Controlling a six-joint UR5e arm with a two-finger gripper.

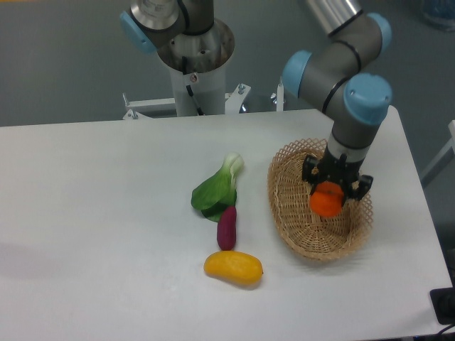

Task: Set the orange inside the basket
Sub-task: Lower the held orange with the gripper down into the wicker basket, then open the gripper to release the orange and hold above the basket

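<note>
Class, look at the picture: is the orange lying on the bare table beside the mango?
No. The gripper holds the orange over the basket, well apart from the mango.

A white table [106,213] fills most of the frame, smooth and evenly lit, with soft shadows only. Behind it, across the top of the frame, the floor [64,64] is a dull grey-blue. A white metal bracket [142,106] shows at the table's far edge, upper centre. A dark object [444,305] sits at lower right.
</note>
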